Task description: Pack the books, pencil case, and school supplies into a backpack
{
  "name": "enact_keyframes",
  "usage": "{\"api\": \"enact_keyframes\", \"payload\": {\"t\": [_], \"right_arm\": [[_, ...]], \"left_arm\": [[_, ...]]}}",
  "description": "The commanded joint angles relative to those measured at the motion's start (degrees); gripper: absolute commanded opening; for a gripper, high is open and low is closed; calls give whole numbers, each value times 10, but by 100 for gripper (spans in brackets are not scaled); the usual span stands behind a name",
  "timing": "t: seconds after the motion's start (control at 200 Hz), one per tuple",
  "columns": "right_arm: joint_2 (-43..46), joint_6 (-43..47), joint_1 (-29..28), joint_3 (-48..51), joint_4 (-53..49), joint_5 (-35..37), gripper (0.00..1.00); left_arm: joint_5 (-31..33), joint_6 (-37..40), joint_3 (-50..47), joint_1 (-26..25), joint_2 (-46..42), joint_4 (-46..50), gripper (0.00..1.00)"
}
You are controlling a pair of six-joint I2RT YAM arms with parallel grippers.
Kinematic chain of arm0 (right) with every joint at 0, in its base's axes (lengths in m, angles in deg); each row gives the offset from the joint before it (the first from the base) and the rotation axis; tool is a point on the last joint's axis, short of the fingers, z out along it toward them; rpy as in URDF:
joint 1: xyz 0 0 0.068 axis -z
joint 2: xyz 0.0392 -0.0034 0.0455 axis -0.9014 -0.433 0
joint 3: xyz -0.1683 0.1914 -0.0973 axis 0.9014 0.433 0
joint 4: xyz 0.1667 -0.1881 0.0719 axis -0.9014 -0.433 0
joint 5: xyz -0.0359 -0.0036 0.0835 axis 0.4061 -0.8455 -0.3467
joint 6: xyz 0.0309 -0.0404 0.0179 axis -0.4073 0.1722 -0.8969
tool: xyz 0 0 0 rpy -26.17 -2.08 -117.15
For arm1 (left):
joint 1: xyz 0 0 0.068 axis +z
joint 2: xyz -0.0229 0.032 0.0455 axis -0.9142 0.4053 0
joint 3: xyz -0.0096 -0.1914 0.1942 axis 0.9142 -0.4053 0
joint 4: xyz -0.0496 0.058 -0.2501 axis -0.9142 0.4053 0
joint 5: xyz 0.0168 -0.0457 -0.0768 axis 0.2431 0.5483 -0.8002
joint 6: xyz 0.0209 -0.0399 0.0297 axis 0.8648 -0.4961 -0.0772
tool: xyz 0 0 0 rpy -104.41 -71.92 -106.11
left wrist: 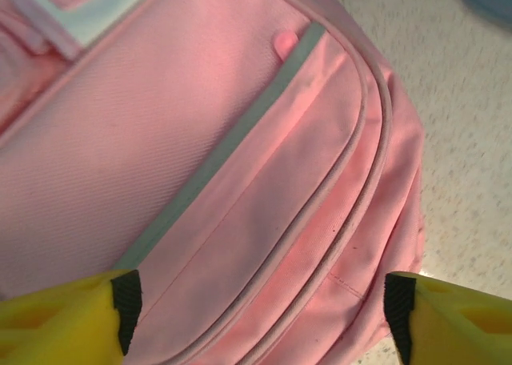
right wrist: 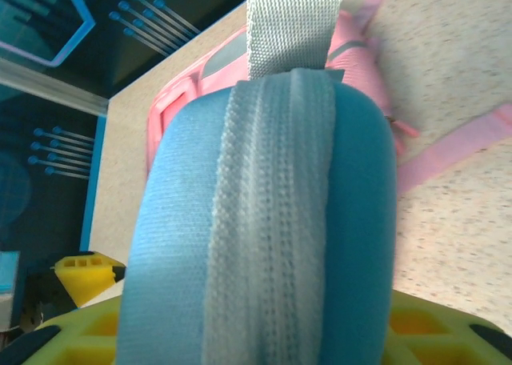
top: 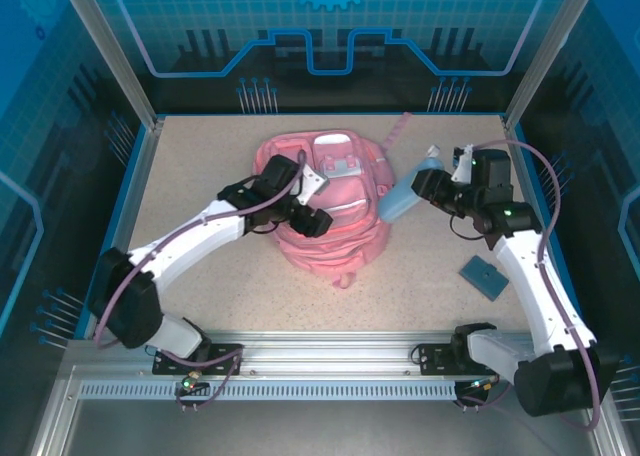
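The pink backpack (top: 335, 211) lies in the middle of the table. My left gripper (top: 315, 204) hovers over its front, open. Its yellow fingers (left wrist: 126, 309) stand wide apart on either side of the backpack's (left wrist: 240, 181) seams and grey stripe. My right gripper (top: 425, 186) is shut on the light blue pencil case (top: 403, 198), holding it just right of the backpack's upper edge. In the right wrist view the pencil case (right wrist: 264, 221) fills the space between my gripper's (right wrist: 256, 337) jaws, zip side up, with the backpack (right wrist: 192, 85) behind it. A flat blue book (top: 487, 276) lies at the right.
A pink strap (right wrist: 456, 149) trails over the speckled table (top: 200, 176) beyond the pencil case. Blue walls and metal posts (top: 135, 66) close in the back and sides. The arms' mounting rail (top: 330, 361) runs along the near edge.
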Motion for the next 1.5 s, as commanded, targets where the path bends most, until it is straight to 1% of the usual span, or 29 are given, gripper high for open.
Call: {"api": "enact_keyframes", "payload": {"t": [0.0,0.14,0.24,0.33,0.42,0.545,0.59,0.67,0.745,0.865,1.081,1.171,1.251,1.371,1.496], "right_arm": [[24,18,21,22,-33,18,49],[29,15,34,37,-27,7,49],[29,16,40,41,-25,-2,49],[30,17,44,43,-25,-9,49],[30,19,48,44,-24,-14,49],[26,19,51,45,-23,-21,49],[27,17,51,48,-22,-23,49],[29,15,51,51,-19,-24,49],[29,14,52,52,-20,-24,49],[31,14,52,51,-25,-24,49],[45,3,53,54,-28,-9,49],[50,-9,53,60,-20,-7,49],[52,-22,53,65,-9,-17,49],[53,-45,52,71,28,-59,49],[43,-84,35,84,89,-105,49]], "left_arm": [[23,44,49,-26,47,50,75],[35,68,92,-47,104,76,65],[48,85,113,-60,138,90,64],[75,90,134,-66,166,97,63],[115,90,158,-71,193,101,59],[138,102,179,-79,219,109,59],[153,105,183,-79,225,110,57],[187,110,190,-81,231,105,49],[210,112,193,-82,228,97,38],[209,106,190,-81,207,77,21],[221,75,168,-81,134,5,0],[240,46,176,-82,108,-34,0],[243,27,192,-81,97,-60,0],[239,-4,230,-81,104,-77,0],[239,-42,285,-82,130,-61,0]]}}
